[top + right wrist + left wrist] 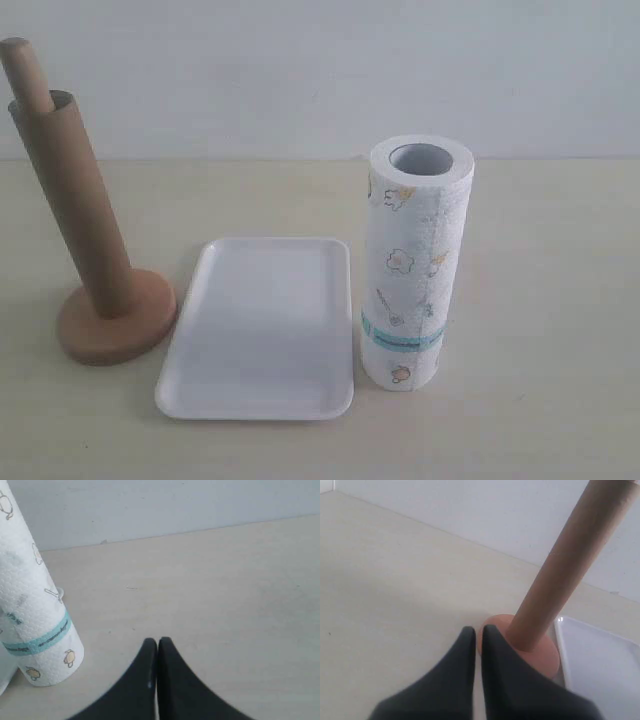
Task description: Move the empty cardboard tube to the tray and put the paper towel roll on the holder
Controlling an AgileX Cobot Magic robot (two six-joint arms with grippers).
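Step one is not done yet. The plain brown hollow cardboard tube (75,210) sits over the thin pole (25,70) of the light-brown wooden holder (115,335). The pole's round top pokes out above it. The flat white tray (260,340) with round corners lies just beside the holder's round base, with nothing on it. The thick white paper towel roll (410,270) with little yellow pictures and a teal band stands up straight on the pale table (550,300), right at the tray's other side.

The black left gripper (479,632) is up above the table, back from the holder. Its two fingers are pressed together and hold nothing. The black right gripper (157,645) is up above the table, back from the roll, not touching it. Its fingers are pressed together too, with nothing in them.

I think the tube has to come off first. For that, the left gripper needs to spread its fingers, pinch the tube, and lift it straight up until it clears the pole.
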